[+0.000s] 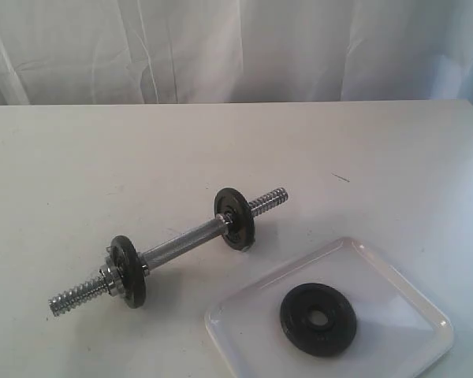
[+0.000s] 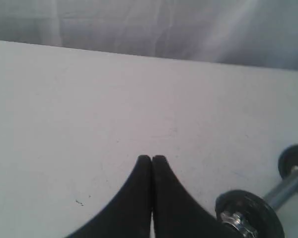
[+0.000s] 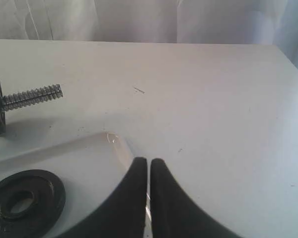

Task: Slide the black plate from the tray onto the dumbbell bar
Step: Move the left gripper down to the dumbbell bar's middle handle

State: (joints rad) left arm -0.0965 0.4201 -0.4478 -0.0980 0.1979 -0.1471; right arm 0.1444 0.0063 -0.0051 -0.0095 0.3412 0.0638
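Note:
The black plate (image 1: 318,318) lies flat in the white tray (image 1: 402,299) at the front right; the right wrist view has the plate (image 3: 23,201) and the tray (image 3: 84,153) too. The dumbbell bar (image 1: 181,240) rests diagonally on the table, carrying two black discs (image 1: 234,218) (image 1: 127,270), with both threaded ends bare. My right gripper (image 3: 149,161) is shut and empty, over the tray's rim beside the plate. High above the table, my left gripper (image 2: 151,158) is shut with nothing in it. Neither gripper appears in the exterior view.
A white curtain (image 1: 236,47) hangs behind the table's far edge. The table's right edge (image 3: 288,59) shows in the right wrist view. Small dark specks mark the tabletop (image 1: 341,177).

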